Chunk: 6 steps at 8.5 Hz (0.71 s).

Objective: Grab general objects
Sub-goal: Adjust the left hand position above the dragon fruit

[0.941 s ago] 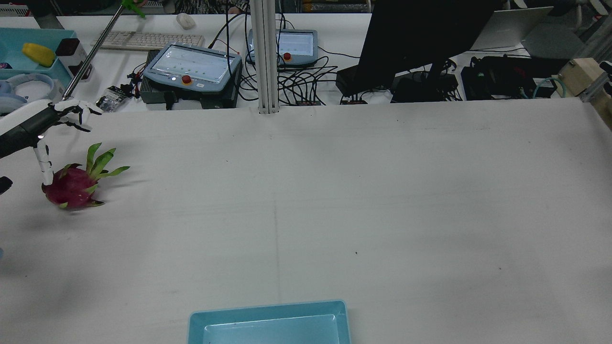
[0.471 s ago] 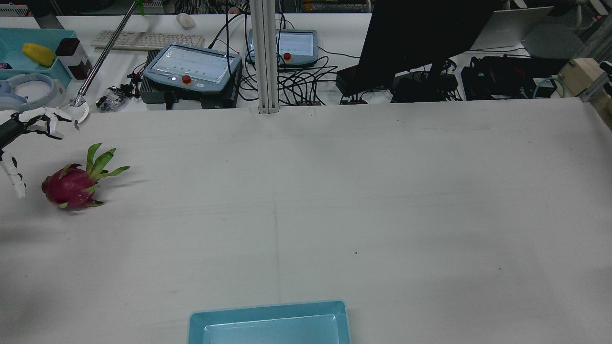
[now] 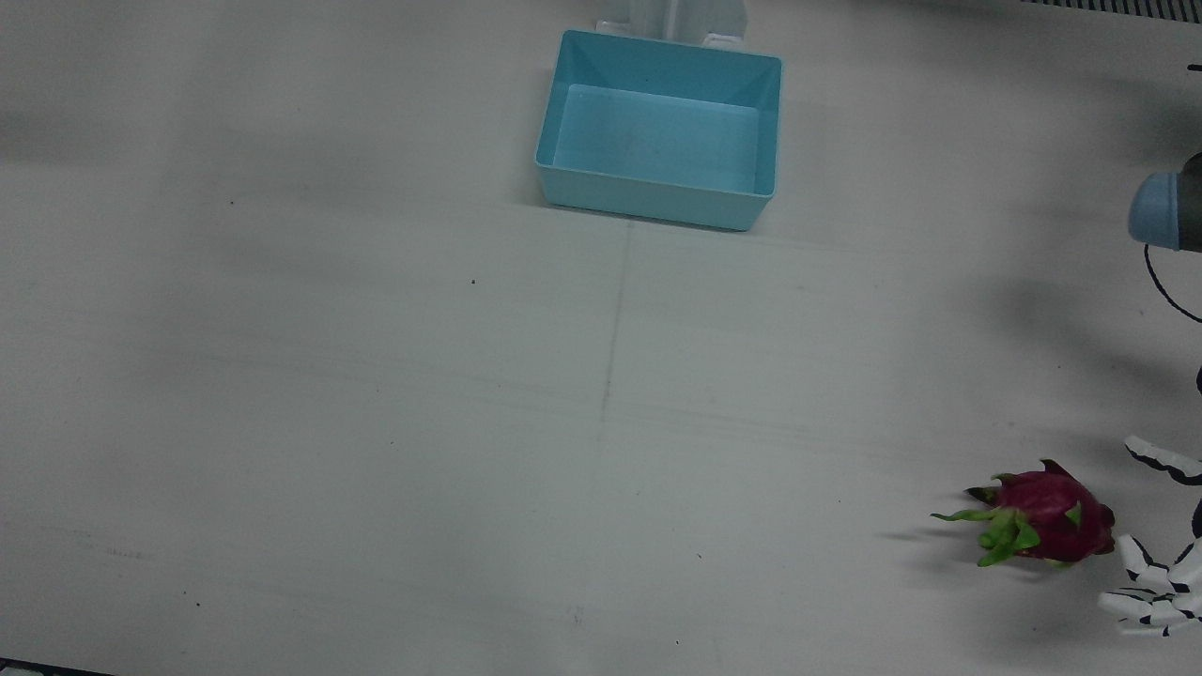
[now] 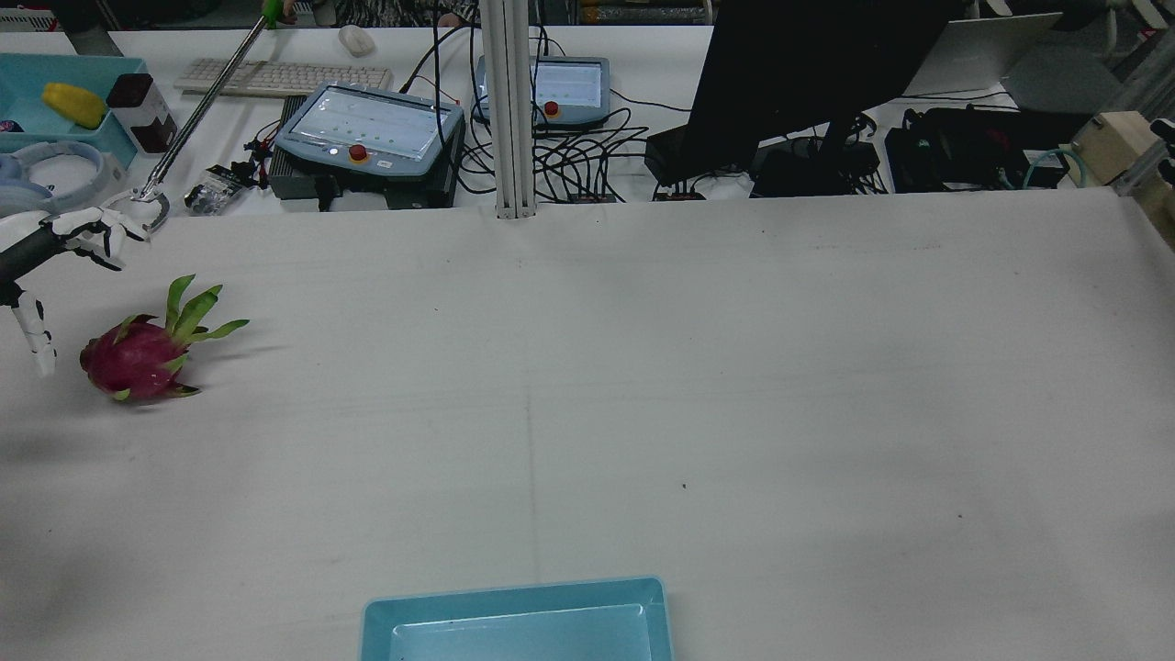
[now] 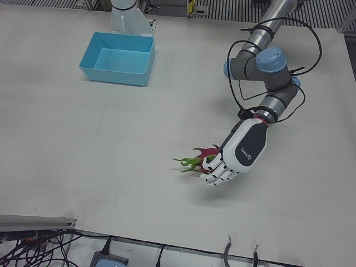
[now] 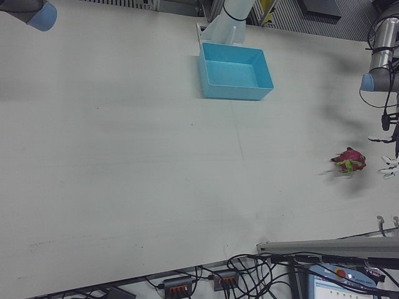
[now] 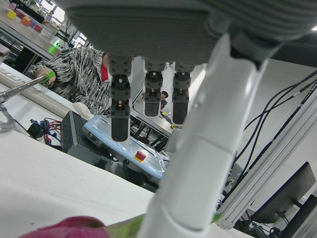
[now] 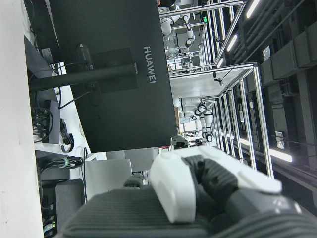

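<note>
A magenta dragon fruit [image 4: 133, 358] with green leaves lies on the white table near its left edge in the rear view; it also shows as the dragon fruit [image 3: 1042, 516], [image 5: 200, 161], [image 6: 349, 161]. My left hand [image 4: 55, 248] hovers just left of it, open with its fingers spread, and touches nothing. One finger [image 4: 37, 340] hangs down a short way from the fruit. The front view shows the left hand [image 3: 1160, 563] at its right edge. The left-front view has the left hand [image 5: 236, 156] partly covering the fruit. My right hand [image 8: 198, 188] appears only in its own view, its fingers hidden.
A light blue bin [image 3: 657, 127] stands at the table's near-robot edge, centre. Beyond the far edge lie control pendants [image 4: 367, 128], cables, a monitor [image 4: 808, 73] and a person's long grabber stick [image 4: 197, 101]. My right arm's elbow [image 6: 28, 12] sits over a near-robot corner.
My left hand has pulled back leftwards off the dragon fruit, which its hanging finger touched before. The fruit has not moved. The grabber stick shifted at the back.
</note>
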Available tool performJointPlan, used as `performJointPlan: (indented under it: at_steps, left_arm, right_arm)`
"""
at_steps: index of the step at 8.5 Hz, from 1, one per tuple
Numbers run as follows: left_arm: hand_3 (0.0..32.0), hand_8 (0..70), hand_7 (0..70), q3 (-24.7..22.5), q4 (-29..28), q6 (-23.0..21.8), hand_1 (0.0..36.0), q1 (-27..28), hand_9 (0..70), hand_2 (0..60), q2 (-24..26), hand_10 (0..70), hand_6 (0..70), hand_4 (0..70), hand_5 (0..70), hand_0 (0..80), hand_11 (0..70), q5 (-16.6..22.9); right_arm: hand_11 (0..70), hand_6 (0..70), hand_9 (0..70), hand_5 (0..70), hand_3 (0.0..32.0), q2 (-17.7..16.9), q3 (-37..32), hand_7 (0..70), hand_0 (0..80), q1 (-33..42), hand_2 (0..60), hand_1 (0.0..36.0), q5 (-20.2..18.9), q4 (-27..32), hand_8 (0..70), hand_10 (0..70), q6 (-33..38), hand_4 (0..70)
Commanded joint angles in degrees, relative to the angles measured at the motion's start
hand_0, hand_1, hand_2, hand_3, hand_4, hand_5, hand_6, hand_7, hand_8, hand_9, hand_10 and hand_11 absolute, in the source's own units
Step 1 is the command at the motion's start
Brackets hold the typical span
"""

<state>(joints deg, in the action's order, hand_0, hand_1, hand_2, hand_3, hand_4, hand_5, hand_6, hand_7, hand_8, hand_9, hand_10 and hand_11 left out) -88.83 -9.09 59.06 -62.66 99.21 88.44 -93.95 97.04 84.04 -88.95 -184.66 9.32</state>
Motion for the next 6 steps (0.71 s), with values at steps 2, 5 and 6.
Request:
performJointPlan:
  at_steps: [2, 5, 6]
  left_arm:
    - [6.4, 20.9, 37.5, 0.06, 7.15, 3.17, 36.0, 3.49, 21.8, 60.0, 4.05, 14.1, 15.5, 1.3, 70.0, 80.0, 25.4, 0.07]
    - [7.2, 20.1, 36.0, -1.77, 4.62, 0.29, 36.0, 2.46, 20.7, 60.0, 3.09, 14.3, 14.8, 0.6, 70.0, 80.0, 25.7, 1.20]
    - [7.4, 20.0, 35.9, -2.31, 3.30, 0.09, 36.0, 0.80, 20.6, 60.0, 0.92, 14.2, 14.7, 0.4, 70.0, 80.0, 25.5, 2.43]
  right_arm:
    - [0.0, 0.0, 0.0, 0.0, 0.0, 0.00, -0.01, 0.0, 0.0, -0.01, 0.0, 0.0, 0.00, 0.00, 0.0, 0.0, 0.00, 0.0]
    - [0.0, 0.0, 0.0, 0.0, 0.0, 0.00, 0.17, 0.0, 0.0, 0.08, 0.0, 0.0, 0.00, 0.00, 0.0, 0.0, 0.00, 0.0]
    - [0.0, 0.0, 0.0, 0.0, 0.0, 0.00, 0.08, 0.0, 0.0, 0.08, 0.0, 0.0, 0.00, 0.00, 0.0, 0.0, 0.00, 0.0]
